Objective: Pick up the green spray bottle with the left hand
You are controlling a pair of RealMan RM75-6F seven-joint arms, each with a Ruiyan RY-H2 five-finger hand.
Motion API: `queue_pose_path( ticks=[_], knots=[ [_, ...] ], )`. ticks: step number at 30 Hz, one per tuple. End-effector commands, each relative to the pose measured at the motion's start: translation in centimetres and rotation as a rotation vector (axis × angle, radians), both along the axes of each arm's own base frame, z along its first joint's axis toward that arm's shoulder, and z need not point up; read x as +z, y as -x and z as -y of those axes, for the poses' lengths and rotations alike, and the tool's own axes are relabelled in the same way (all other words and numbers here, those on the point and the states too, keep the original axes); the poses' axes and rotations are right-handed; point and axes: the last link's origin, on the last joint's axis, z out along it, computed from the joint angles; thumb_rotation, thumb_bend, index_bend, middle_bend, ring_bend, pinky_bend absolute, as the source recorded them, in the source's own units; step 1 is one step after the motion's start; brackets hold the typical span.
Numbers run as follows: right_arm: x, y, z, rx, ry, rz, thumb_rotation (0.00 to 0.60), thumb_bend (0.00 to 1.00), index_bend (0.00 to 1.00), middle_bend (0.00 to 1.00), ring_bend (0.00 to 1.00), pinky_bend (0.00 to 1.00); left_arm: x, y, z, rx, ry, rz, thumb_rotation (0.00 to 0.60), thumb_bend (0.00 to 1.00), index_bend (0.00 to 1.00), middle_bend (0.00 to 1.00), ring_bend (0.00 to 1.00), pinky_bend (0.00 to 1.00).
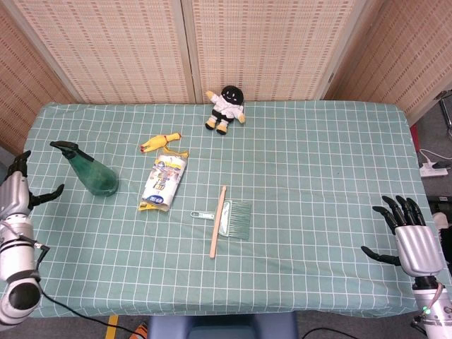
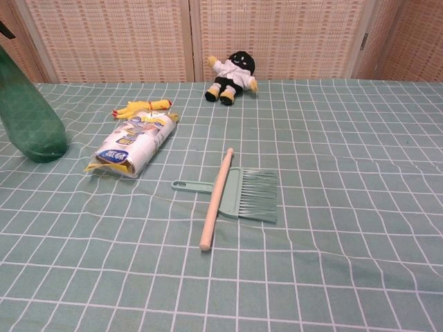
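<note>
We see the green spray bottle (image 1: 95, 172) standing upright on the left part of the table (image 1: 318, 155), with its black nozzle turned to the left. Our left hand (image 1: 15, 194) is at the table's left edge, near the bottle but apart from it, fingers spread and holding nothing. Our right hand (image 1: 409, 236) is at the far right, also spread and empty. A white packet (image 1: 164, 181), a brush (image 1: 227, 215) and a doll (image 1: 226, 106) lie further right.

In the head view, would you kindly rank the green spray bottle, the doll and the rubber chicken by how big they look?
1. Green spray bottle
2. Doll
3. Rubber chicken
The doll lies farther from the camera, so its second place is less certain.
</note>
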Motion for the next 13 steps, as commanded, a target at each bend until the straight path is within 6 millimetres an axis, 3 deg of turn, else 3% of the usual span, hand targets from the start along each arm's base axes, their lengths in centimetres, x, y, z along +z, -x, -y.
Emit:
queue_pose_path(
  ticks=[1,3,6,13],
  knots=[
    [-0.1,-0.1,0.1,0.007,-0.006,-0.003,0.6,0.0,0.24,0.09,0.03,0.04,-0.1,1.2,3.2,-0.094,0.202,-0.187,0.6,0.27,0.09,0.09,0.1,0.26],
    [-0.2,-0.2,0.1,0.011,-0.009,-0.005,0.6,0.0,0.24,0.09,0.03,0.04,0.0,1.6,4.1,-0.259,0.218,-0.379,0.6,0.31,0.19,0.2,0.2,0.34],
    [-0.2,-0.2,0.2,0.01,-0.009,-0.008,0.6,0.0,0.24,0.09,0.03,0.04,-0.4,1.6,5.7,-0.451,0.198,-0.487,0.6,0.33,0.33,0.31,0.28,0.39],
    [-0.1,-0.2,0.2,0.012,-0.009,-0.005,0.6,0.0,0.24,0.09,0.03,0.04,-0.3,2.6,7.6,-0.599,0.208,-0.524,0.6,0.34,0.35,0.35,0.28,0.37]
  ],
)
